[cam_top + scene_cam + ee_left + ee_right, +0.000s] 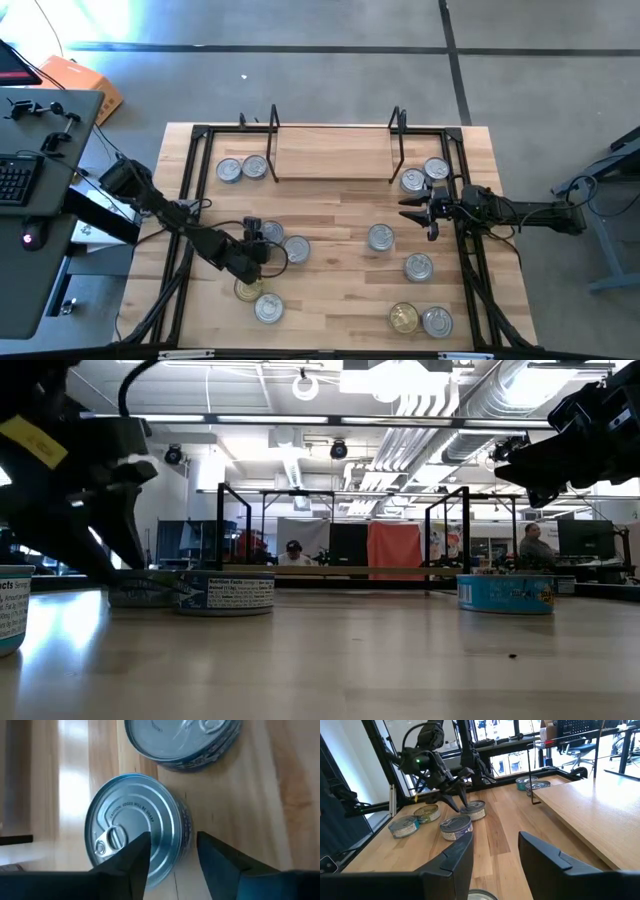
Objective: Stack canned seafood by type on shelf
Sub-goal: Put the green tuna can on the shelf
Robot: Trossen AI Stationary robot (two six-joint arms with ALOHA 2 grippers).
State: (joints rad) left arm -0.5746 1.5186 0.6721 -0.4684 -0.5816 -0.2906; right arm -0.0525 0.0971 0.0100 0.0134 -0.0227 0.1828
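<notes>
Silver-lidded cans [297, 249], two gold-lidded cans [404, 318], light-wood shelf [332, 153].

We see the shelf [330, 152] board bare between its 2 wire end frames, 2 cans [242, 168] crowding its left end, 2 cans [424, 175] its right, open tabletop [335, 300] mid-table, left gripper [258, 232] hemmed by neighbouring tins.

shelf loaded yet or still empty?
Empty. The shelf board shows bare wood in the high view; the cans nearest it sit on the tabletop beside its end frames.
</notes>
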